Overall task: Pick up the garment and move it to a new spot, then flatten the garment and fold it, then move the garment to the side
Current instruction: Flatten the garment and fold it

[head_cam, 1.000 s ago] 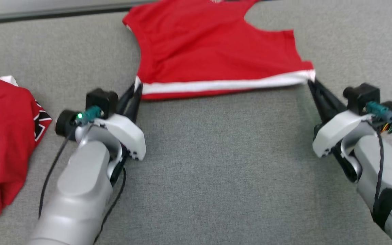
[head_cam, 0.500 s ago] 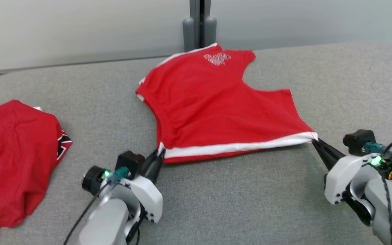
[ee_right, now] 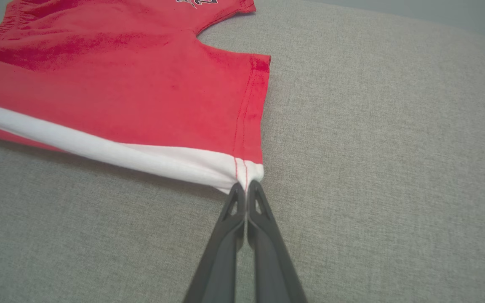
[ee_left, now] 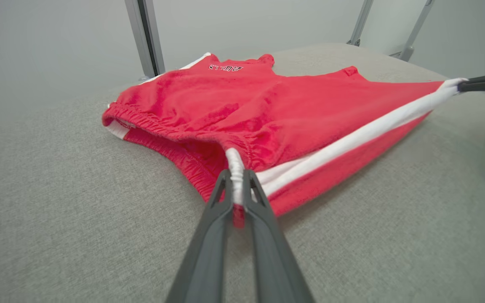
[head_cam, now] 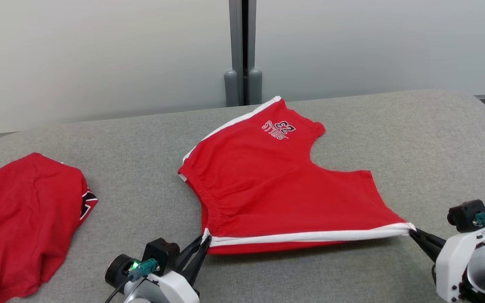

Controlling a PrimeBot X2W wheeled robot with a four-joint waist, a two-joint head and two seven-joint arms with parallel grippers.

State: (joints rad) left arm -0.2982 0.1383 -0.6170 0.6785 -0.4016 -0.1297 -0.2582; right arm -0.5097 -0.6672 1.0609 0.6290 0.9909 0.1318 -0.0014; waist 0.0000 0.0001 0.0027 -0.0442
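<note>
- While the garment (head_cam: 276,189) lies spread mid-bench, what grips it?
- Left end effector (head_cam: 203,242): clenched on the near waistband corner, with the white stripe pinched between its fingers. Right end effector (head_cam: 411,231): clenched on the hem corner at the other end of that stripe. Near edge taut between them and lifted a little off the bench. The rest lies flat on the surface.
- Surface, room?
- Bench (head_cam: 352,277): grey woven fabric cover, rounded corners. Behind it, pale wall panels (head_cam: 99,54) meet at a grey post (head_cam: 235,50). Red cloth (head_cam: 23,227), rumpled, at the left edge of the bench, well apart from the garment. It has a black-and-white patch on its right side.
- Writing?
- Far leg, near its hem: "23" beside a word, upside down in the head view. Word looks like "BULLS", but the letters are small and I am not certain.
</note>
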